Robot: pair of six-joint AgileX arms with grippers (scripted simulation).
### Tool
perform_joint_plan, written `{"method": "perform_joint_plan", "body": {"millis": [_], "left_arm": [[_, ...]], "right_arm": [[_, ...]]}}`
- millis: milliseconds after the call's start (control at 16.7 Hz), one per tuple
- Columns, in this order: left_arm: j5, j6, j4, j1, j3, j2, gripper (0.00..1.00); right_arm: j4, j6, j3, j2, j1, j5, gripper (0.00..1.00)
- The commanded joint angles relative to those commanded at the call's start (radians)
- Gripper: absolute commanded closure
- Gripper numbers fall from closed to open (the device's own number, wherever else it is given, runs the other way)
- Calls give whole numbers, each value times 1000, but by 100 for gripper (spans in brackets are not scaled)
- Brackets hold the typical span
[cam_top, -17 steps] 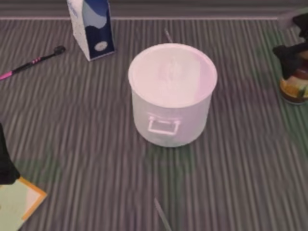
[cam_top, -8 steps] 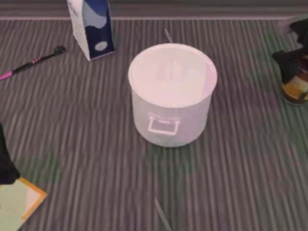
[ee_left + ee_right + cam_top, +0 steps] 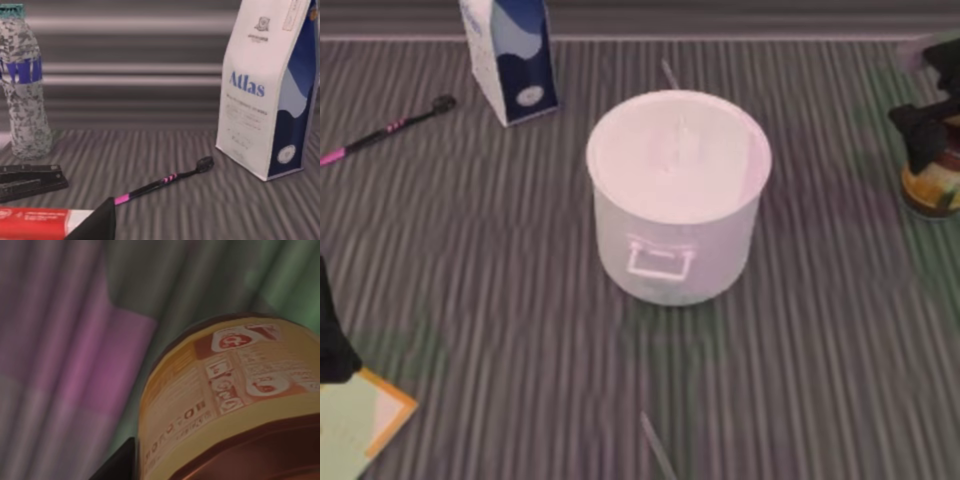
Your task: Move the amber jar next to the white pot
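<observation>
The white pot [image 3: 678, 160] stands mid-table with its flat lid on and its rectangular handle [image 3: 660, 262] facing the near edge. The amber jar [image 3: 932, 190] is at the far right edge of the top view, well apart from the pot. My right gripper [image 3: 923, 130] sits over it from above, shut on it. In the right wrist view the jar's yellow-orange label [image 3: 225, 390] shows at the lower right, and a dark fingertip [image 3: 122, 462] lies against it. My left gripper [image 3: 332, 345] is parked at the left edge, open and holding nothing.
A blue-and-white carton [image 3: 512, 55] stands at the back left, with a black-and-pink brush [image 3: 390, 128] lying left of it. A yellow-edged pad [image 3: 355, 420] lies at the front left. The left wrist view also shows a water bottle [image 3: 25, 85], a black stapler [image 3: 30, 180] and a red tube [image 3: 35, 222].
The right gripper and the amber jar have shifted only slightly at the right edge. The pot and the left arm have not moved.
</observation>
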Motion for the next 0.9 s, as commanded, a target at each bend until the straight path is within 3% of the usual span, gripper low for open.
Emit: {"method": "perform_joint_plan", "body": {"millis": [180,240,900], "left_arm": [[0,0,0,0,0,0,0],[0,0,0,0,0,0,0],[0,0,0,0,0,0,0]], "right_arm": [[0,0,0,0,0,0,98],[0,0,0,0,0,0,100],[-9,3,-31,-27,1,-1,100]]}}
